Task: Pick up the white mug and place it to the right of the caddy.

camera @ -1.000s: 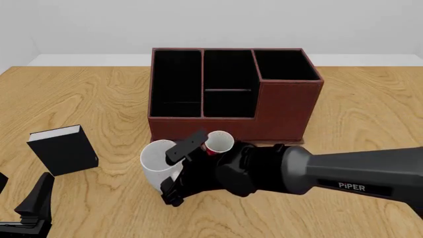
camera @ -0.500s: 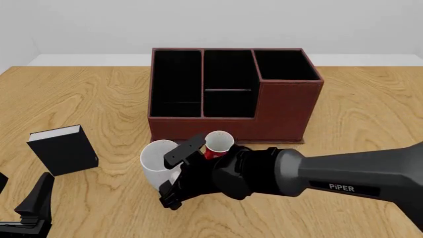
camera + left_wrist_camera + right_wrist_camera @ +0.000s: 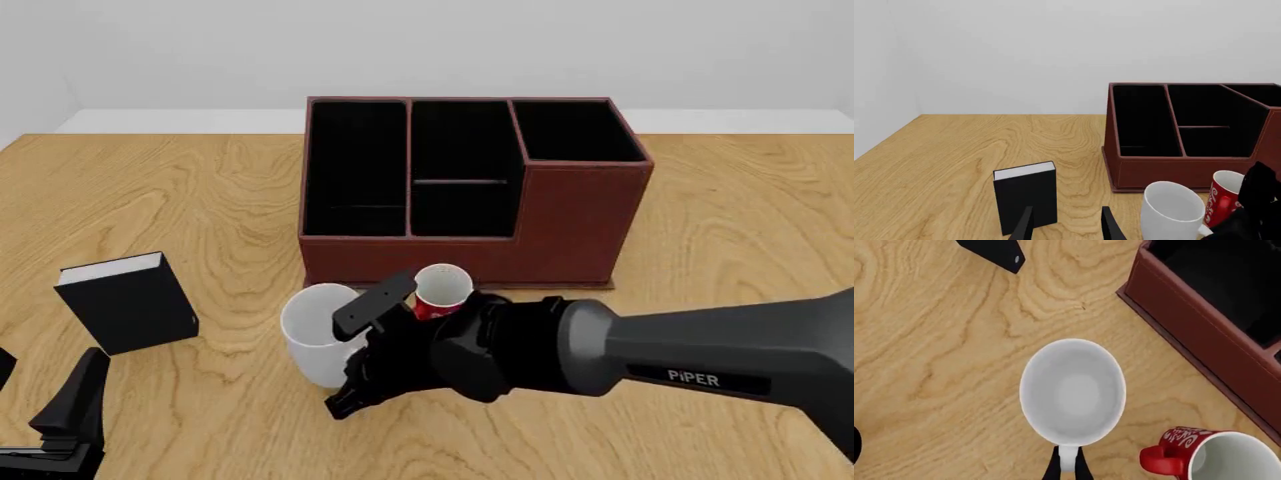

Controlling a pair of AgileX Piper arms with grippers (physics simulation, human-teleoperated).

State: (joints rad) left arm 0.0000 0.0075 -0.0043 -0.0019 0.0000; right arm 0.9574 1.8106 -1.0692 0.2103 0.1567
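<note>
The white mug [image 3: 315,335] stands in front of the caddy [image 3: 467,250], left of a red mug [image 3: 442,285]. My right gripper [image 3: 363,352] reaches over its right side. In the right wrist view the fingers [image 3: 1052,469] pinch the mug's handle, and I look straight down into the white mug [image 3: 1072,390]. In the left wrist view the white mug [image 3: 1173,212] leans slightly, next to the caddy [image 3: 1174,170]. My left gripper [image 3: 1067,227] is open and empty, low at the front left corner [image 3: 67,415].
A black book with white pages [image 3: 127,305] stands upright left of the white mug; it also shows in the left wrist view [image 3: 1026,195]. The red mug [image 3: 1204,455] sits close to the white mug's handle, against the caddy's front wall [image 3: 1201,325].
My right gripper has closed in on the white mug's handle. The mug has shifted very slightly and leans a little. The left arm has not moved.
</note>
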